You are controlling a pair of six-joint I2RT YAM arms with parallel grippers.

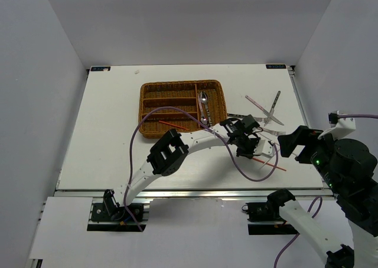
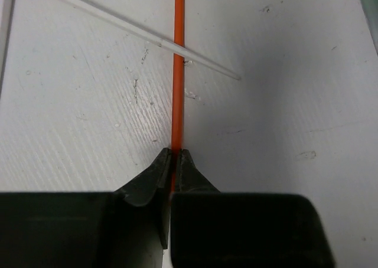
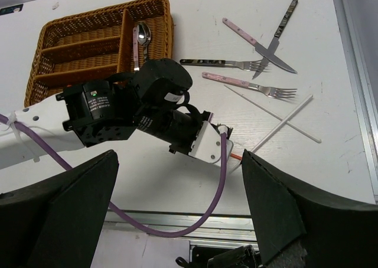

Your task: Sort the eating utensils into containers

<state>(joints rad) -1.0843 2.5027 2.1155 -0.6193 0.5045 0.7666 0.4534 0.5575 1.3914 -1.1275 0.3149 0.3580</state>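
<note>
My left gripper (image 1: pixel 254 148) is shut on a thin red chopstick (image 1: pixel 274 166), low over the table right of the wicker tray (image 1: pixel 183 83). In the left wrist view the jaws (image 2: pixel 175 156) pinch the red chopstick (image 2: pixel 178 73), which runs straight ahead under a white chopstick (image 2: pixel 136 32). Two metal spoons (image 1: pixel 204 107) lie in the tray's crosswise slot, and another red chopstick (image 1: pixel 174 125) lies in a long slot. My right gripper (image 3: pixel 177 221) is open and empty, held above the table's right front, looking down on the left arm.
Two crossed white chopsticks (image 3: pixel 277 125), a pink-handled fork (image 3: pixel 236 82), a dark-handled fork (image 3: pixel 218 62), a pink-handled knife (image 3: pixel 245 35) and a dark-handled knife (image 3: pixel 277 32) lie right of the tray (image 3: pixel 100 11). A purple cable (image 1: pixel 147 117) loops over the tray's front.
</note>
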